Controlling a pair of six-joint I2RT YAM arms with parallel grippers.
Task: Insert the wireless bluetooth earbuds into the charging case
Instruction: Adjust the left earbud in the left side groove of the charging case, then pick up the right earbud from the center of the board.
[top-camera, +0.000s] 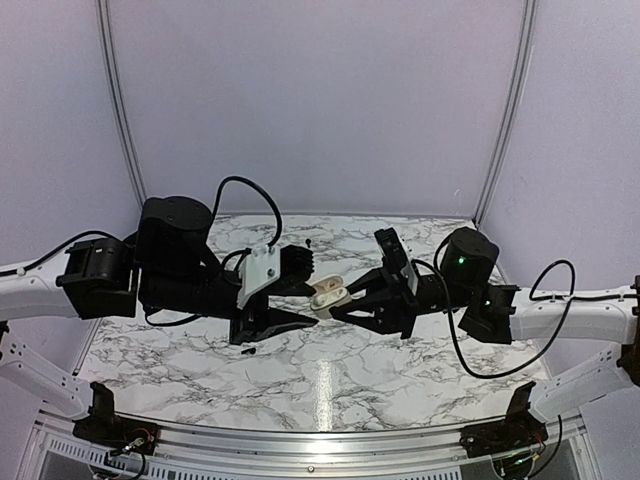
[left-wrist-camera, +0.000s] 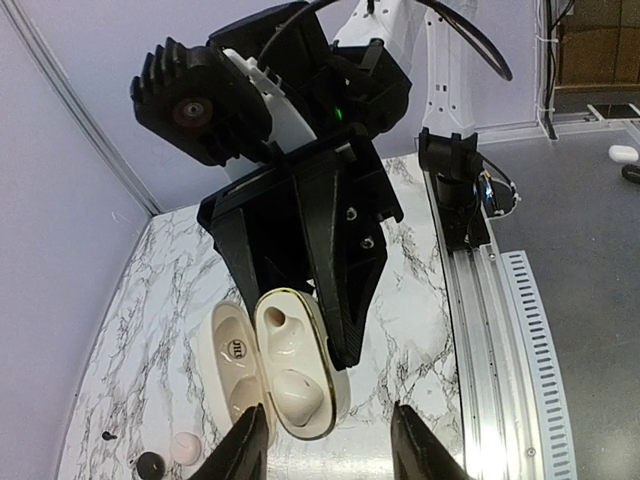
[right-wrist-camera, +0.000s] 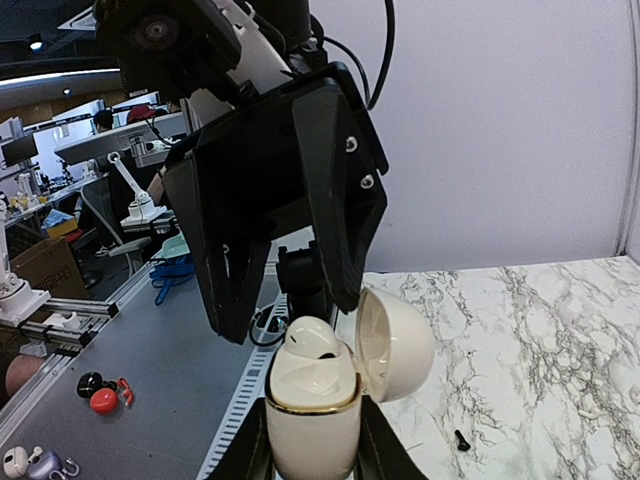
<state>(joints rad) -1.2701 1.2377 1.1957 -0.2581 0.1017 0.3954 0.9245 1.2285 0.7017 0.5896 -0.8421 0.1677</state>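
The cream-white charging case (right-wrist-camera: 310, 430) stands open, lid (right-wrist-camera: 395, 345) hinged back, with my right gripper (right-wrist-camera: 312, 458) shut on its lower body. A pale rounded earbud (right-wrist-camera: 315, 345) with a dark spot sits in the socket farthest from that gripper. In the left wrist view the case (left-wrist-camera: 295, 370) is held above the marble, one socket filled, the other empty with a small hole. My left gripper (left-wrist-camera: 330, 450) is open, its fingers (left-wrist-camera: 245, 445) either side of the case's near end, gripping nothing. From above, the case (top-camera: 326, 297) hangs mid-table between left gripper (top-camera: 312, 292) and right gripper (top-camera: 352, 298).
On the marble table (left-wrist-camera: 420, 330) below the case lie a small pinkish round piece (left-wrist-camera: 185, 447), a black round piece (left-wrist-camera: 150, 462) and a tiny dark stub (left-wrist-camera: 108, 436). Another tiny dark stub (right-wrist-camera: 461, 438) lies left of the case. A metal rail (left-wrist-camera: 495, 310) edges the table.
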